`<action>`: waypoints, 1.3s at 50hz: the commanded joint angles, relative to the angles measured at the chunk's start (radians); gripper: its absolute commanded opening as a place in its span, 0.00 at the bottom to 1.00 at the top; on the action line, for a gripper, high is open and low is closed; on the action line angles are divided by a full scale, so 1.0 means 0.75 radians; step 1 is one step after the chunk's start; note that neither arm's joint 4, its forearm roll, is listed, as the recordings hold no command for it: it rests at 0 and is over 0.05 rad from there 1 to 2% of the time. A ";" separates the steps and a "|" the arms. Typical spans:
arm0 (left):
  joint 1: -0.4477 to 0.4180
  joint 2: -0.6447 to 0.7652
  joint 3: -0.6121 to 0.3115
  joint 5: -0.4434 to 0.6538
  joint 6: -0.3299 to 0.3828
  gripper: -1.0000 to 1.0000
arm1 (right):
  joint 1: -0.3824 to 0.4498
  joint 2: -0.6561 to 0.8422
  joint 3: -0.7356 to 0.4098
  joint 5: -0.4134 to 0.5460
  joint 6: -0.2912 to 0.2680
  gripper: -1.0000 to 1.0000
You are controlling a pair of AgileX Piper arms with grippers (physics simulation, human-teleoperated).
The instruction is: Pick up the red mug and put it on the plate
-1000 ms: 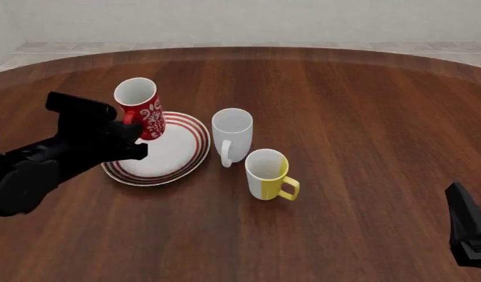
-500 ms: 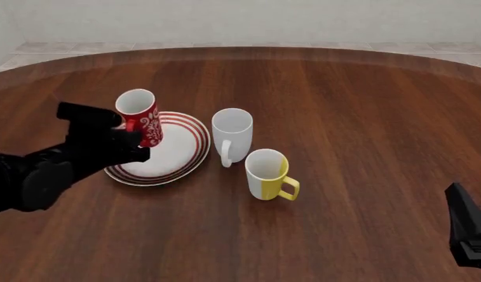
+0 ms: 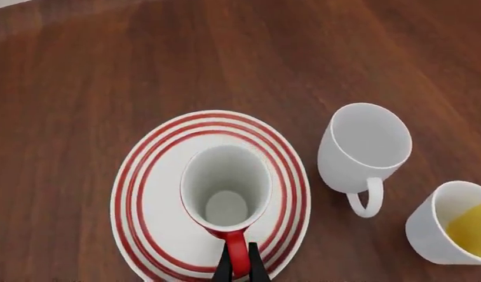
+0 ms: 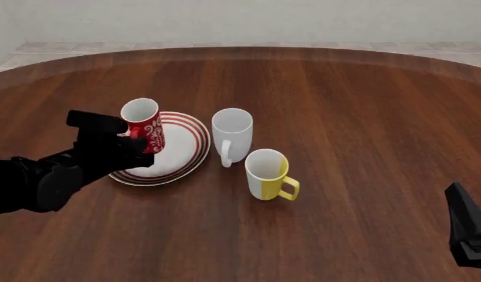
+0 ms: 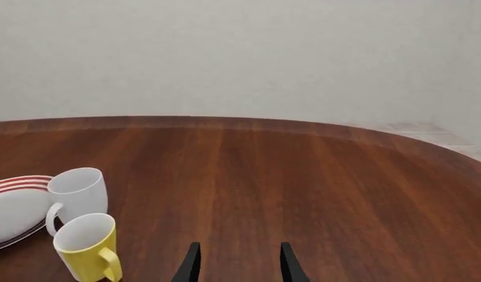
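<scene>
The red mug (image 4: 144, 124) with white swirls stands upright over the left part of the plate (image 4: 181, 154), a white plate with red rings. My left gripper (image 4: 132, 138) is shut on the mug's red handle. In the left wrist view the mug (image 3: 224, 191) shows its white inside over the plate (image 3: 150, 205), and the fingers (image 3: 254, 269) pinch the handle. I cannot tell whether the mug's base touches the plate. My right gripper (image 5: 236, 264) is open and empty, low at the table's near right (image 4: 470, 235).
A plain white mug (image 4: 231, 135) stands just right of the plate. A yellow-and-white mug (image 4: 267, 174) stands in front of it, handle to the right. Both show in the right wrist view (image 5: 77, 194) (image 5: 87, 244). The round wooden table (image 4: 366, 117) extends far right.
My left gripper has lowered the red mug toward the plate and kept it nearly upright. The right arm has not moved.
</scene>
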 commanded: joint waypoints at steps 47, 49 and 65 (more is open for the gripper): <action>0.011 0.178 -0.008 -0.099 -0.014 0.00 | 0.000 0.000 0.000 -0.001 -0.007 1.00; 0.014 0.183 -0.006 -0.105 -0.010 0.00 | -0.001 0.000 0.000 -0.001 -0.007 1.00; 0.018 0.207 -0.006 -0.116 -0.010 0.00 | 0.000 0.000 0.000 -0.002 -0.005 1.00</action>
